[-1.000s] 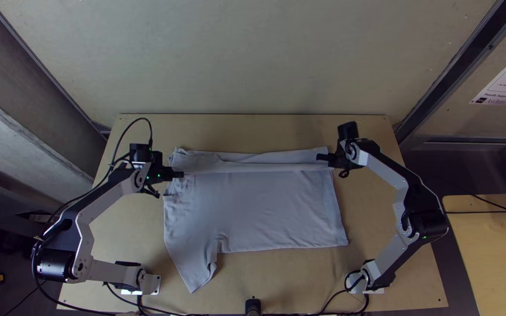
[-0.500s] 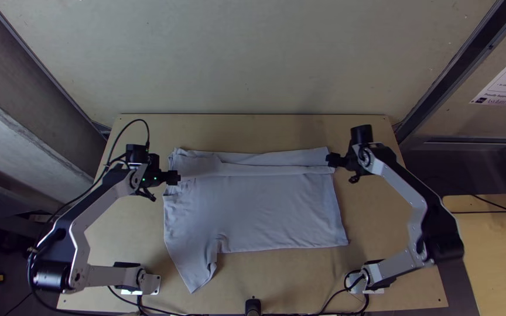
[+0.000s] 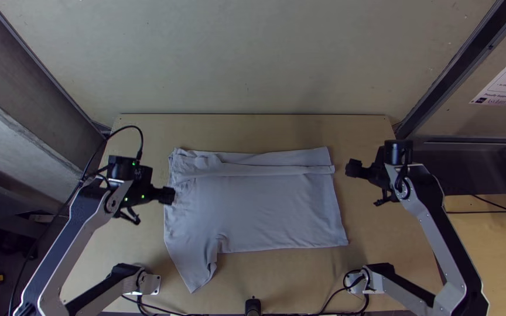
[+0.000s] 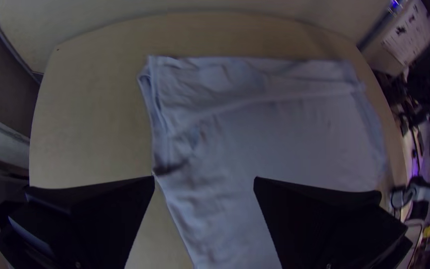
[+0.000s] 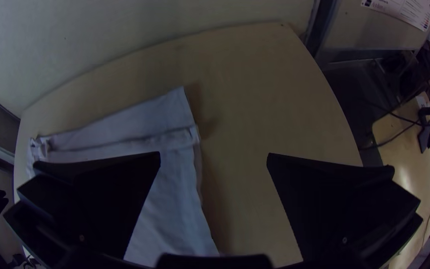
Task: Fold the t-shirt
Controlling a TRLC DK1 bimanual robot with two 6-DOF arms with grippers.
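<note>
Left arm [image 3: 77,234]: elbow low and outward, forearm slanting up and inward; left gripper [image 3: 171,195] points inward over the left margin of the shirt [image 3: 265,210]. Right arm [image 3: 440,234]: elbow also low and outward, forearm leaning back to the wrist; right gripper [image 3: 350,168] points inward, just beside the shirt's right margin, over wood.

Left wrist view: the left gripper [image 4: 204,179] has its fingers [image 4: 100,214] spread wide, released, nothing grasped; cloth is visible in the gap. Layered edges show at the shirt's left side, with a dark opening where they meet and a small reddish mark nearby. Right wrist view: the right gripper [image 5: 214,155] is likewise released, fingers well apart, no cloth held. The folded strip's right end is seen close, its layers stacked at the margin. Top view gives the whole outline: shirt mid-table, body spread, a strip folded along the far side, one sleeve [image 3: 193,272] angled toward the near edge at the left.

Edges and room: bare wood of the table [image 3: 253,131] runs between the shirt and the far edge, and along its right side. Below the body, more wood lies right of the sleeve. Between the grippers, the shirt's middle has no arm over it.
</note>
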